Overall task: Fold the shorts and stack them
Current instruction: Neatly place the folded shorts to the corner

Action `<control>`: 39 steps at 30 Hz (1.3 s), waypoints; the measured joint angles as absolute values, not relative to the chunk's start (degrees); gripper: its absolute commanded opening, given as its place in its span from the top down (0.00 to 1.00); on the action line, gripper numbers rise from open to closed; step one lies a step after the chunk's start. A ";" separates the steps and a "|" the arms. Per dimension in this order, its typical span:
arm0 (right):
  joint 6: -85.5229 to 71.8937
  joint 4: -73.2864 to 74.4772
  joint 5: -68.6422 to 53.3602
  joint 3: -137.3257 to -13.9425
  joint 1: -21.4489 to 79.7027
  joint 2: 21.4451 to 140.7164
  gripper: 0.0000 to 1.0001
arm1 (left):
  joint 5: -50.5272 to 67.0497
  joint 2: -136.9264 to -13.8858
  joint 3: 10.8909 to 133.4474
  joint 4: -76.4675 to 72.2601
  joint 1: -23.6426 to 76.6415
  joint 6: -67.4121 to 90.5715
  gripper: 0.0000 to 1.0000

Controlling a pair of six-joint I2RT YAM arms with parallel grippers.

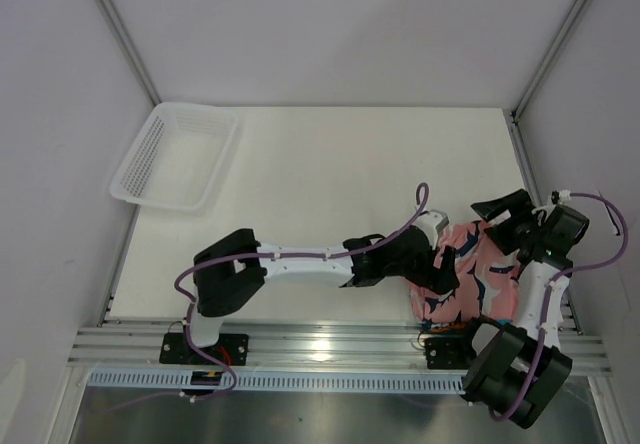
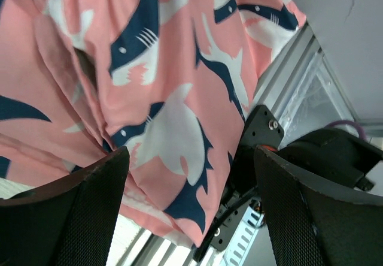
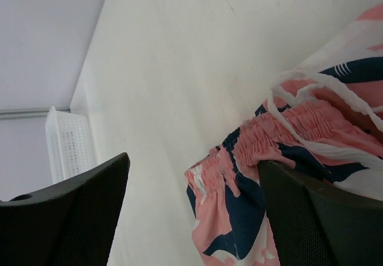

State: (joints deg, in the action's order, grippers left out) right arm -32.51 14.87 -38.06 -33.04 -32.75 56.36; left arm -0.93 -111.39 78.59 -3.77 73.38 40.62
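On tabletop (image 1: 330,184), near right edge: pink shorts (image 1: 480,274), crumpled, partly over the rail (image 1: 300,339). Above them, left end effector (image 2: 190,176), spread wide, pinching nothing. Just beside them, right end effector (image 3: 194,176), likewise spread. Far left, basket (image 1: 175,154).

This is a robot lab cell. Plain white panels (image 1: 330,24) in aluminium framing wall the table (image 1: 330,184). Slotted rails (image 1: 300,346) line its near edge.

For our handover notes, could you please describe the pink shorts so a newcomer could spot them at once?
Start at the white table and go to its near right corner. A crumpled pair of soft pink fabric shorts with a gathered elastic waistband lies there. Only it carries navy-and-white shark shapes; the white plastic mesh basket, far left, is plain.
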 measured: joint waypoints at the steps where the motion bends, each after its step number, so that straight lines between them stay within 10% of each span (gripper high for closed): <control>1: -32.51 15.07 -38.24 -33.30 -32.75 55.37 0.10 | -0.49 -111.39 78.74 -3.88 72.90 40.62 0.15; 20: -32.08 19.73 -39.24 -27.92 -31.99 53.58 0.09 | -0.95 -118.98 90.80 5.48 66.19 40.40 0.25; 29: -31.94 26.57 -33.61 -27.94 -32.77 41.74 0.09 | -2.72 -129.25 103.39 11.81 65.89 40.01 0.45; 32: -31.90 28.97 -32.84 -27.94 -32.86 38.94 0.08 | -3.09 -135.04 109.03 15.64 65.41 40.88 0.67; 39: -33.78 39.48 -21.37 -30.59 -33.47 35.24 0.08 | -3.18 -136.53 109.16 18.06 62.54 45.63 0.70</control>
State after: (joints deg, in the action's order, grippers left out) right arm -33.78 39.48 -21.37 -30.59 -33.47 35.24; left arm -3.18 -136.53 109.16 18.06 62.54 45.63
